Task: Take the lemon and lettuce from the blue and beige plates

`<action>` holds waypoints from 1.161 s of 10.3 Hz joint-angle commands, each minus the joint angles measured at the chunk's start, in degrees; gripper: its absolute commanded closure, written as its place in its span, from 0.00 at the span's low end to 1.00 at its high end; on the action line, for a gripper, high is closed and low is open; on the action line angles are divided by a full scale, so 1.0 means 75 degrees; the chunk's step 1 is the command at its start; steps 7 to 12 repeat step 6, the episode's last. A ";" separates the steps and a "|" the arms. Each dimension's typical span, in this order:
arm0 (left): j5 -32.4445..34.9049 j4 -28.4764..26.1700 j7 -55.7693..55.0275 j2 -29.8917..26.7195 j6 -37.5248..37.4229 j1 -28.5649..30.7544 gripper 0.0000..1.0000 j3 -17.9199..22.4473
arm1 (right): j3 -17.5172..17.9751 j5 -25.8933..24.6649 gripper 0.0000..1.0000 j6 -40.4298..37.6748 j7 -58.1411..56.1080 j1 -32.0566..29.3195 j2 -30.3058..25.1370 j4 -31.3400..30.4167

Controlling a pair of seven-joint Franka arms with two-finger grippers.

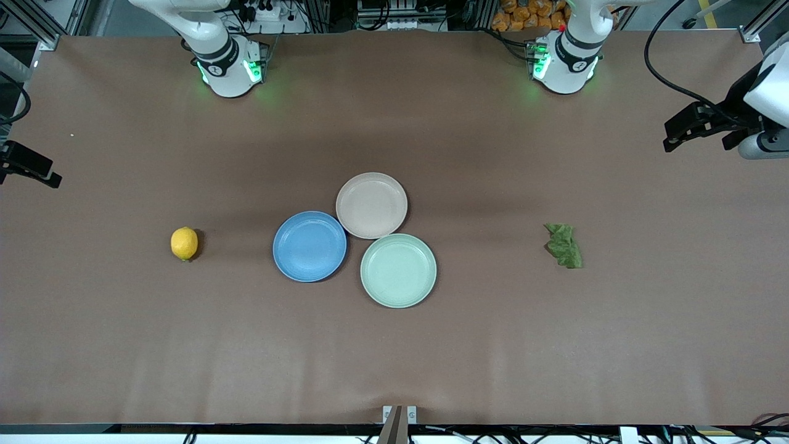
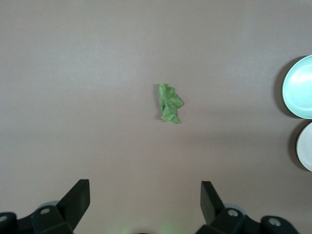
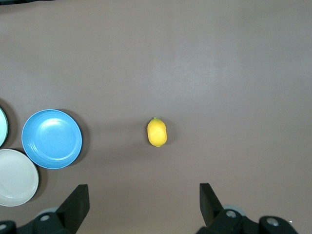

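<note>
Both end effectors, left end effector (image 2: 145, 199) and right end effector (image 3: 144, 201), gape wide, empty.

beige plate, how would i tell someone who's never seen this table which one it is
Find the three round plates bunched together mid-table. The beige plate is the one farthest from the front camera, beside the blue plate and the mint-green plate. It is pale pinkish beige and bare, while its two neighbours are blue and green.

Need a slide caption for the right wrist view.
Open right claw high over the table, lemon lying on it beside the empty blue plate.
</note>
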 commanded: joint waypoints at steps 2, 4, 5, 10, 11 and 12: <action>0.0125 -0.0056 0.0170 -0.0099 0.0021 -0.0019 0.00 0.0041 | 0.0113 -0.0259 0.00 -0.0036 0.0034 -0.0036 -0.0032 -0.0002; 0.0125 -0.0056 0.0171 -0.0087 0.0021 -0.0018 0.00 0.0041 | 0.0101 -0.0259 0.00 -0.0036 0.0034 -0.0048 -0.0009 -0.0002; 0.0125 -0.0068 0.0182 -0.0087 0.0021 -0.0019 0.00 0.0041 | 0.0101 -0.0213 0.00 -0.0048 0.0046 -0.0071 -0.0009 -0.0013; 0.0125 -0.0057 0.0171 -0.0087 0.0021 -0.0019 0.00 0.0041 | 0.0101 -0.0189 0.00 -0.0048 0.0046 -0.0094 0.0003 -0.0025; 0.0125 -0.0057 0.0171 -0.0087 0.0021 -0.0019 0.00 0.0041 | 0.0101 -0.0189 0.00 -0.0048 0.0046 -0.0094 0.0003 -0.0025; 0.0125 -0.0057 0.0171 -0.0087 0.0021 -0.0019 0.00 0.0041 | 0.0101 -0.0189 0.00 -0.0048 0.0046 -0.0094 0.0003 -0.0025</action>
